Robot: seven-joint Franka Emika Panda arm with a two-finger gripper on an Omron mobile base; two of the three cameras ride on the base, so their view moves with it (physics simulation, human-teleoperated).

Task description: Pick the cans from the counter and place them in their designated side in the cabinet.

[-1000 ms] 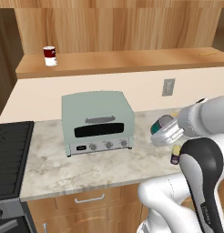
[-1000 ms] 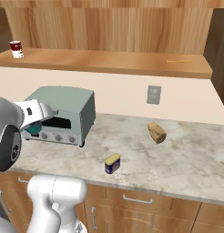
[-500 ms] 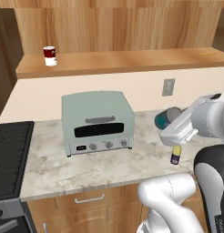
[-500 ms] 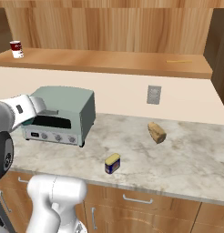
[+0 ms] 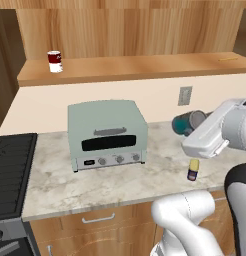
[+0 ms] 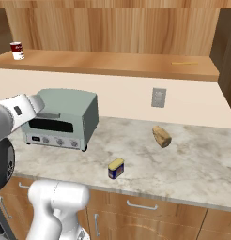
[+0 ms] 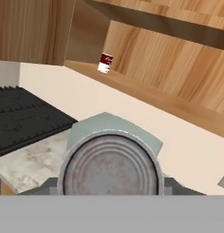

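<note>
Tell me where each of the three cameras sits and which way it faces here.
Left base view: behind the arm's left, looking down at the marbled stone counter; white arm at right carrying the teal can.
Right base view: behind its right; arm at left, short dark blue can.
Hand view: on the hand, looking along the gripper past the can's silvery top.
Shared: mint-green toaster oven, red-and-white can on the wooden shelf.

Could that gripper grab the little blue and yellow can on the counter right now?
Probably not: the gripper is shut on the teal can, so its jaws are full. The dark blue can itself stands unobstructed on the counter.
</note>
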